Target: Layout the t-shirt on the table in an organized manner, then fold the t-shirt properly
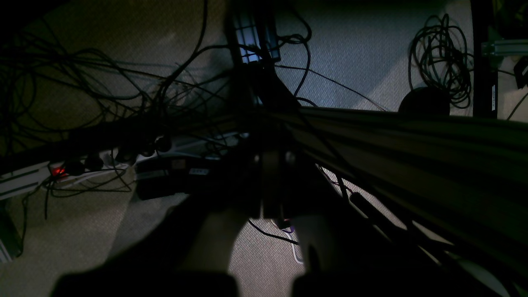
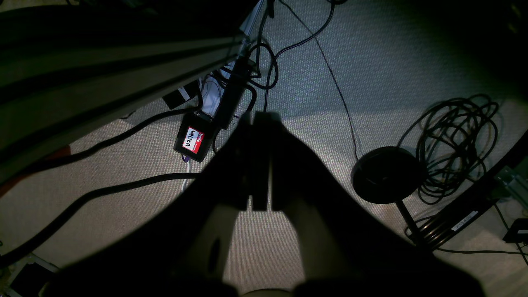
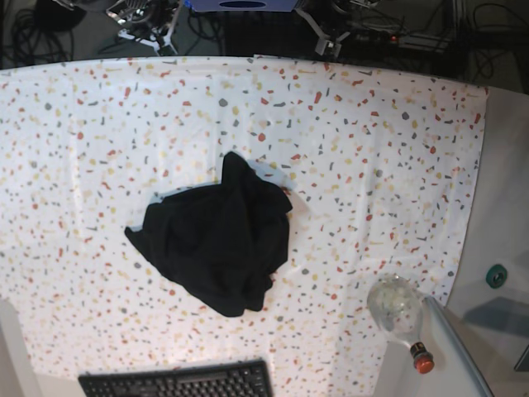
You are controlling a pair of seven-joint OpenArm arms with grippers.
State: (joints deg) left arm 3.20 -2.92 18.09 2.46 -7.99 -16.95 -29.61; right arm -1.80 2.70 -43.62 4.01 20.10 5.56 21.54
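Note:
The black t-shirt (image 3: 216,241) lies crumpled in a heap on the speckled table (image 3: 372,149), a little left of its middle. Both arms show at the top of the base view. Both wrist cameras look down at carpeted floor beside and under the table frame, away from the cloth. My left gripper (image 1: 270,165) is a dark shape with its fingers pressed together, nothing between them. My right gripper (image 2: 260,123) is shut too, its two fingers side by side and holding nothing.
A black keyboard (image 3: 178,382) sits at the table's near edge. A clear bottle (image 3: 401,310) with a red cap lies at the near right beside a grey surface. Tangled cables, a power strip (image 1: 62,171), a labelled black box (image 2: 194,138) and a round black base (image 2: 385,175) cover the floor.

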